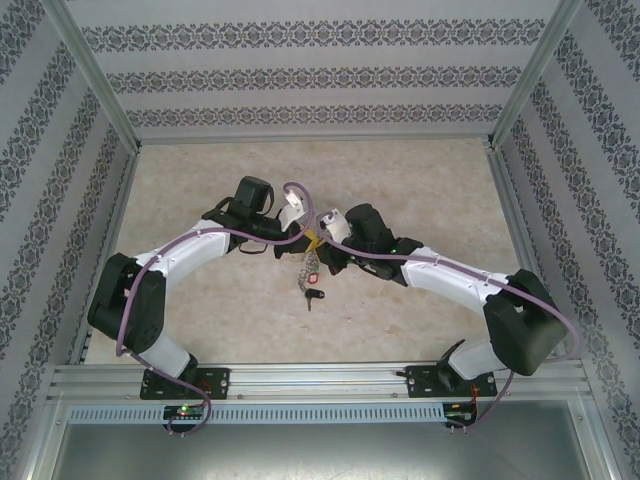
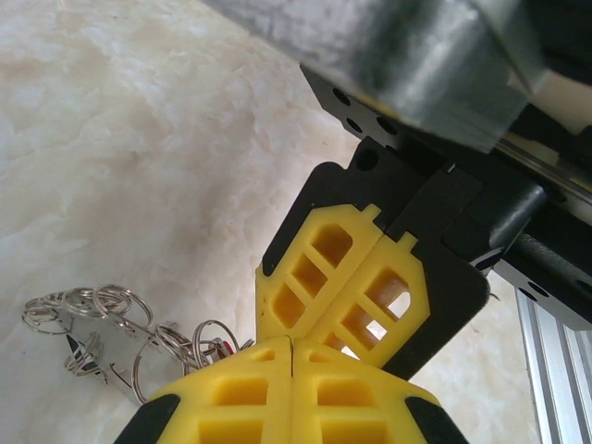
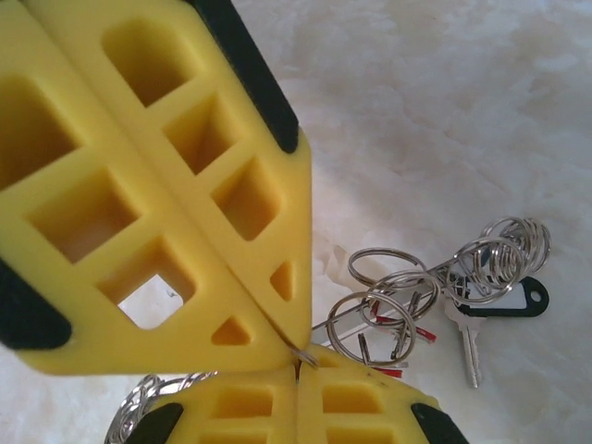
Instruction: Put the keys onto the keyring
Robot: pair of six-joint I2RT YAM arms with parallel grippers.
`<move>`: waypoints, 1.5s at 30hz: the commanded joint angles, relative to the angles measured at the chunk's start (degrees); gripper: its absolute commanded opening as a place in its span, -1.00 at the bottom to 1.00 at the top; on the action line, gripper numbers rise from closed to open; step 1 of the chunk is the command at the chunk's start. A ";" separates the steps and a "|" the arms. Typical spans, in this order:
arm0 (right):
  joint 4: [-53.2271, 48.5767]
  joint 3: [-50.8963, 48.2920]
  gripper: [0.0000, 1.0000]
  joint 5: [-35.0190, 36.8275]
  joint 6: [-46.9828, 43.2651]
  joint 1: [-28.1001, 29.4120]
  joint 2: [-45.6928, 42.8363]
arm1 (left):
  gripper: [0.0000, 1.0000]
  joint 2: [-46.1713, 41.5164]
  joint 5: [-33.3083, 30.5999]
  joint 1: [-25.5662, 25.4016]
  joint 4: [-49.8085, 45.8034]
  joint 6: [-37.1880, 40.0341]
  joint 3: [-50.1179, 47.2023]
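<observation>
My two grippers meet tip to tip above the middle of the table, the left gripper [image 1: 308,238] and the right gripper [image 1: 317,243]. Both are shut. In the right wrist view a bit of the keyring's thin wire [image 3: 305,355] sticks out where my right gripper [image 3: 298,372] touches the left gripper's fingers [image 3: 185,185]. The wire runs right through several small rings. Keys hang off it: one with a black tag [image 3: 504,301], others with red tags [image 3: 407,330]. In the left wrist view, the left gripper [image 2: 293,356] is shut, with rings [image 2: 102,310] to its left.
The bunch of keys [image 1: 306,277] hangs from the grippers over the marble tabletop [image 1: 200,190]. Patterned walls stand at the back and both sides. An aluminium rail [image 1: 320,380] runs along the near edge between the arm bases.
</observation>
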 commanded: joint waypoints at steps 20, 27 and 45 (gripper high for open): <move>7.68 -12.89 -0.34 -22.46 -14.15 -10.08 -12.31 | -1.00 3.35 -2.39 0.50 3.40 -1.48 -3.50; 10.85 -15.03 -0.37 -23.11 -13.01 -9.88 -9.59 | -1.00 3.50 -1.98 0.93 3.29 -1.79 -3.10; 20.48 -13.03 -0.37 -21.98 -10.74 -9.73 -4.74 | -1.00 0.72 -0.27 1.68 3.68 -1.99 -3.50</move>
